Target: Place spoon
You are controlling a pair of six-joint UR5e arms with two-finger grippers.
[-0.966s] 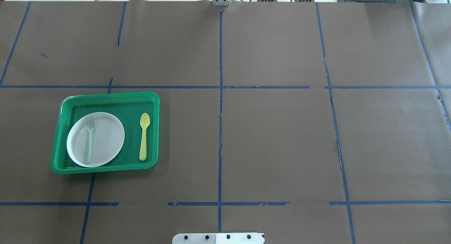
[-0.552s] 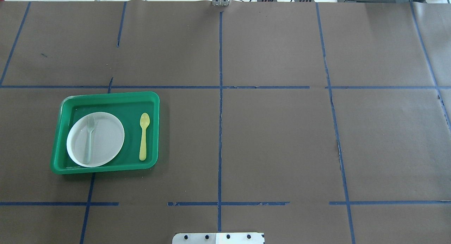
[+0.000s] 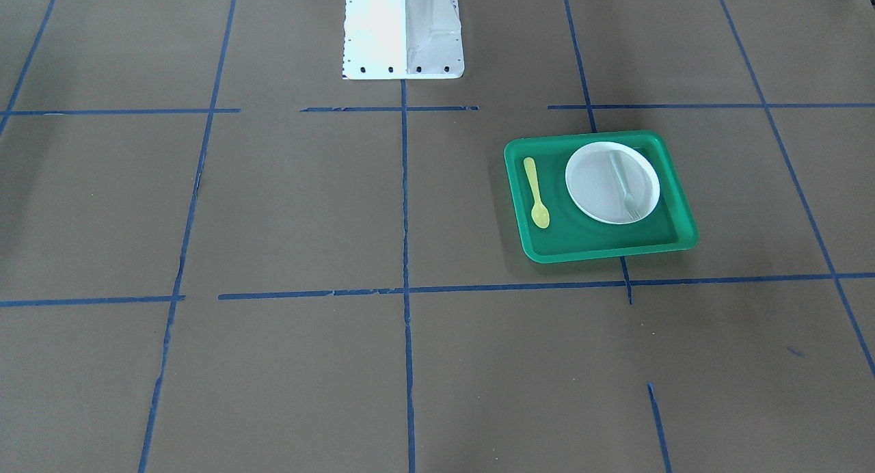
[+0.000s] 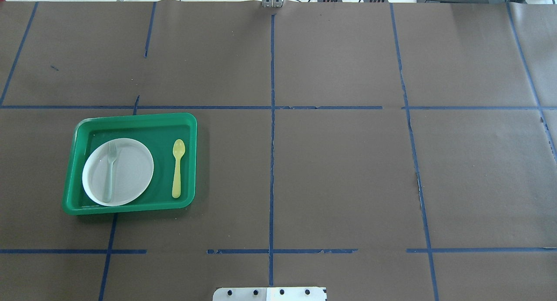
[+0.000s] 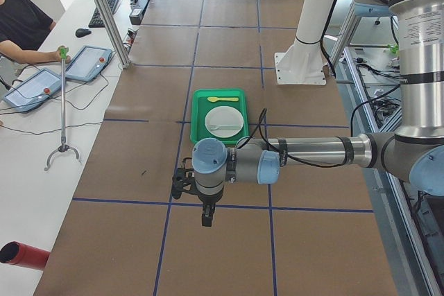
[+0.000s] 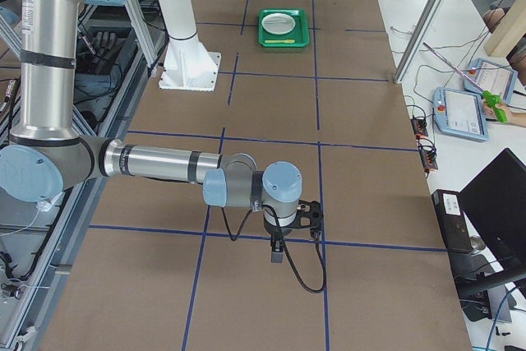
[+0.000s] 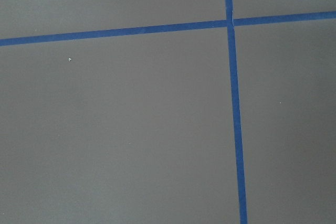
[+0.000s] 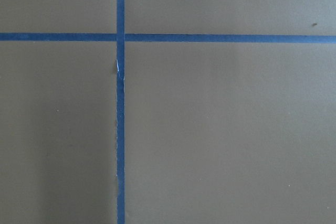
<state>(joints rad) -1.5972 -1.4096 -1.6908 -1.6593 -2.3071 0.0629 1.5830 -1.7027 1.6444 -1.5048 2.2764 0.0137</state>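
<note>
The yellow spoon (image 4: 178, 169) lies on the floor of a green tray (image 4: 135, 118), to the right of a white plate (image 4: 130, 172), its bowl pointing away from the robot. It also shows in the front view (image 3: 534, 189). A pale translucent fork (image 4: 109, 172) lies on the plate. Neither gripper shows in the overhead or front views. The left gripper (image 5: 206, 220) hangs over bare table far from the tray, seen only from the left side. The right gripper (image 6: 277, 253) hangs over the other end, seen only from the right side. I cannot tell whether either is open or shut.
Brown paper with blue tape lines (image 4: 272, 162) covers the table. The robot's white base (image 3: 403, 32) stands at the near middle edge. Both wrist views show only paper and tape. An operator with tablets (image 5: 87, 62) sits along the far side.
</note>
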